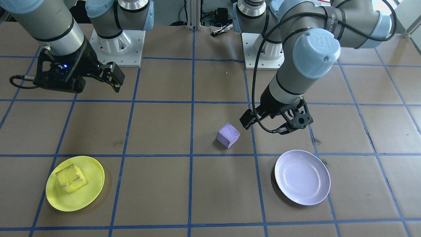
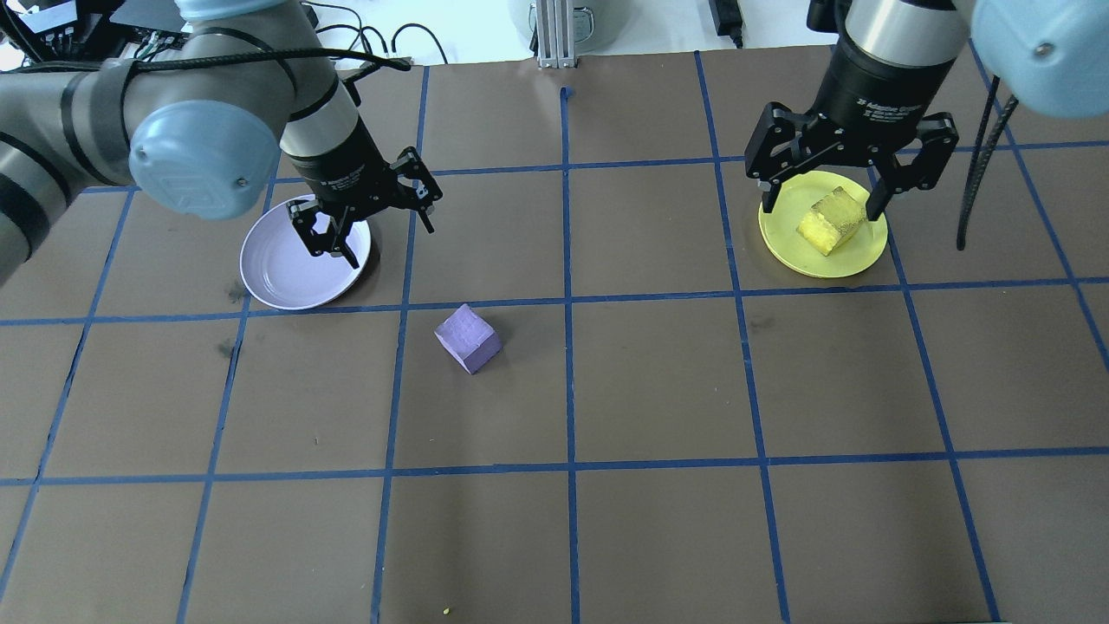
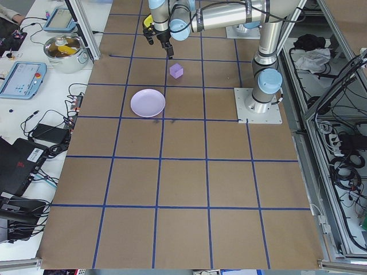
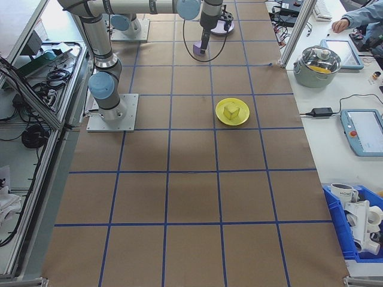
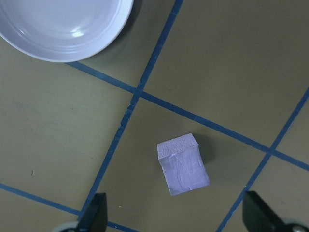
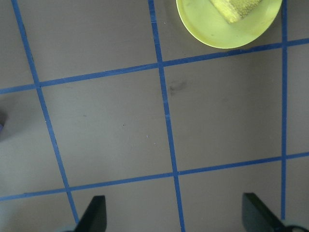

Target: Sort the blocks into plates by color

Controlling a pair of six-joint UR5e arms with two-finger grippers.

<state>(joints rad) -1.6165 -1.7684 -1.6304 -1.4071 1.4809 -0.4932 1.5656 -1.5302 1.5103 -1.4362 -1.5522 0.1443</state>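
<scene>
We see a brown counter (image 2: 606, 537) marked with a grid of blue tape lines, and two robot arms above it. The yellow block (image 2: 830, 222) already lies in the yellow plate (image 2: 784, 243), so we judge that half of the sorting is done. The purple block (image 2: 468, 338) sits on the bare counter, near the lavender plate (image 2: 277, 277) but clearly apart from it. That plate holds nothing.

The left claw (image 2: 368, 217) hangs over the bare counter beside the lavender plate with its fingers spread and nothing between them. The left wrist camera looks down on the purple block, which sits between the two fingertips and turned at an angle to them. The right claw (image 2: 823, 186) is also spread wide and empty, up above the bare counter beside the yellow plate.

We judge that the step in hand is the left arm's approach to the purple block. The next move calls for centring over the block, turning the wrist to meet its flat faces, coming down and closing.

As for writing, small white lettering on the right wrist is too small to read. An embossed logo on the arm's pale blue joint cap (image 1: 317, 52) reads as UR.
</scene>
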